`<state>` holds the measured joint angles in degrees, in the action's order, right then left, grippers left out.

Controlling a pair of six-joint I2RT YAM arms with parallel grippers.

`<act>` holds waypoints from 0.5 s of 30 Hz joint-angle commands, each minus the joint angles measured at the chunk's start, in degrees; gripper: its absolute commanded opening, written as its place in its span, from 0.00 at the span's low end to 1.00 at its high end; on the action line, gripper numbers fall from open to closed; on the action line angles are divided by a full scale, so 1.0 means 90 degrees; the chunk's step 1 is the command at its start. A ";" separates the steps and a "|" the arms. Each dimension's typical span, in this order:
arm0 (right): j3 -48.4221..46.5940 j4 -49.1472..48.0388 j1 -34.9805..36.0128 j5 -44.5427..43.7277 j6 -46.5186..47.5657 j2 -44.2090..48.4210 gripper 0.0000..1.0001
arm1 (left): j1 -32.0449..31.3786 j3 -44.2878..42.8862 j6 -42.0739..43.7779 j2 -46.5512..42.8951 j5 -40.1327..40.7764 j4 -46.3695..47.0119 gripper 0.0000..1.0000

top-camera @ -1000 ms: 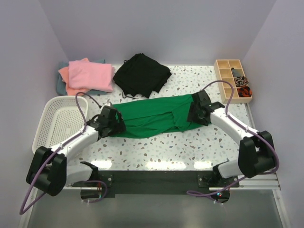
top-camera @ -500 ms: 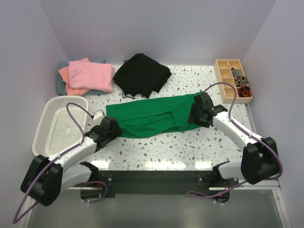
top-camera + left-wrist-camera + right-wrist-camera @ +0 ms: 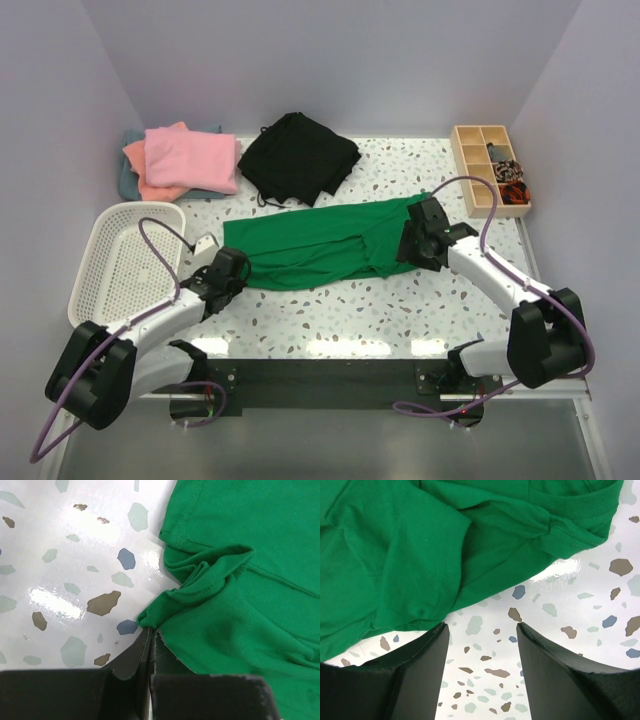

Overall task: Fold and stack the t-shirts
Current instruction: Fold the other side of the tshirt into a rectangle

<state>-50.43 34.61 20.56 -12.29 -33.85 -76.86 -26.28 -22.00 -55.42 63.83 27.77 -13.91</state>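
A bright green t-shirt [image 3: 310, 250] lies half folded and rumpled across the middle of the table. My left gripper [image 3: 238, 268] sits at its near left corner. In the left wrist view the left gripper [image 3: 150, 629] is shut, with a bunched corner of the green t-shirt [image 3: 240, 580] pinched at its tips. My right gripper [image 3: 408, 246] rests at the shirt's right end. The right wrist view shows the right gripper [image 3: 481, 625] open over bare table, just off the edge of the green t-shirt [image 3: 420, 545]. A pink t-shirt [image 3: 190, 158] tops a folded stack at the back left.
Salmon-orange cloth [image 3: 134, 158] and grey-teal cloth [image 3: 126, 182] lie under the pink one. A black garment [image 3: 298, 155] sits crumpled at the back centre. A white mesh basket [image 3: 95, 262] stands at the left edge. A wooden compartment box [image 3: 490, 180] is at the back right.
My left gripper has drawn back toward the near left and shut on the shirt's corner. The right gripper has barely moved and stays open.
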 commanded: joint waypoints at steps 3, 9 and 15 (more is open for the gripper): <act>0.0329 0.0002 0.0011 0.0194 -0.0067 0.0317 0.59 | 0.0000 -0.0075 0.0171 -0.0061 -0.0028 0.0120 0.00; 0.0691 -0.0523 0.0001 0.0438 -0.0214 0.0435 0.61 | 0.0000 -0.0221 0.0347 -0.0715 -0.0653 -0.0270 0.00; 0.0555 -0.1217 0.0011 0.0546 -0.0331 -0.0072 0.61 | -0.0009 -0.0397 0.0406 -0.1135 -0.0985 -0.0788 0.00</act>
<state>-44.36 30.37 20.56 -8.49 -35.29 -74.98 -26.28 -22.96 -52.95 55.83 21.54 -18.22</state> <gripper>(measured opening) 0.612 0.012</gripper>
